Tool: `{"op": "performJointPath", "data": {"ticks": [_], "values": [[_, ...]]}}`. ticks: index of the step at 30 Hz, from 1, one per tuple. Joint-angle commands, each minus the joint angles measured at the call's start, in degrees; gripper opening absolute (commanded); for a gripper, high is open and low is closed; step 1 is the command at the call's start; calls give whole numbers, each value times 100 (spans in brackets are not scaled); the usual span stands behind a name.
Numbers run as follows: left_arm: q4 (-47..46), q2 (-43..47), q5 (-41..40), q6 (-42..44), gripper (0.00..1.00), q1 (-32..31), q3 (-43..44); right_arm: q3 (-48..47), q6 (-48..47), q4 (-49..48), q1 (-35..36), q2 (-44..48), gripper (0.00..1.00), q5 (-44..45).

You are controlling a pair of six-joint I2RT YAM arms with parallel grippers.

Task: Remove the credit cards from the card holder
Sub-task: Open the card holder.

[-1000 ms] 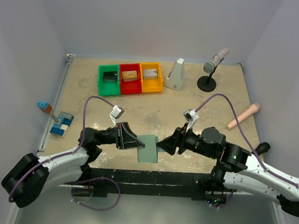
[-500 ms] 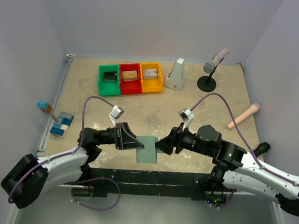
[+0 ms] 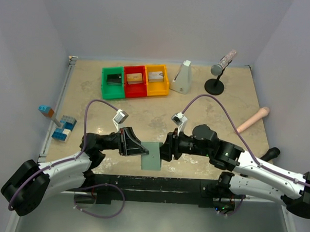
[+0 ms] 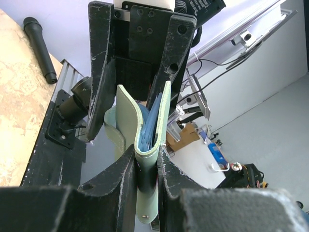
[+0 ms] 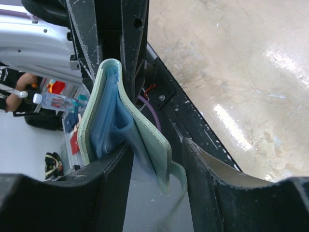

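Now L gripper (image 3: 141, 148) clamps card holder (image 3: 154, 159), R gripper (image 3: 164, 149) open astride its blue pockets (image 5: 107, 123)

L arm (image 3: 65, 166) & R arm (image 3: 268, 172): white shells, black joints, purple cables (image 3: 96, 104). Claw fingers (image 4: 111, 191) black, scuffed.

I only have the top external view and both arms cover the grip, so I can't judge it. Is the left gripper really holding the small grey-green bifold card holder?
Observer: Yes. The left wrist view shows the left gripper shut on the card holder, pinching its lower part.
Operator: Is it folded flat?
Observer: No, it gapes slightly. The pale blue inner pockets show between the two flaps.
Operator: Has the right gripper clamped it?
Observer: The right wrist view shows the right gripper straddling the holder's edge, jaws apart, with a gap beside one finger.
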State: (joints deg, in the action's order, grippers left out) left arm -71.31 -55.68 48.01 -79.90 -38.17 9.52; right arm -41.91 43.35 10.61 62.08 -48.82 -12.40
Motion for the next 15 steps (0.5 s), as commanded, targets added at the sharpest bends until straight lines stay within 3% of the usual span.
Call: {"op": "performJointPath", "data": {"ticks": [1,8,11,14,15], "values": [[-1773,-13,-441,88,0,-6,120,-291,-29,-560,58,-154,46,-552],[-1772,57,-450,124,4,-6,33,-274,-63,-490,58,-49,17,-544],[-1772,40,-477,115,15,3,-3,-335,-151,-245,58,83,0,-465],[-1772,5,-520,54,27,64,-55,-431,-292,115,58,258,0,-333],[-1755,13,-555,27,39,90,-90,-502,-379,369,58,311,0,-237]]}}
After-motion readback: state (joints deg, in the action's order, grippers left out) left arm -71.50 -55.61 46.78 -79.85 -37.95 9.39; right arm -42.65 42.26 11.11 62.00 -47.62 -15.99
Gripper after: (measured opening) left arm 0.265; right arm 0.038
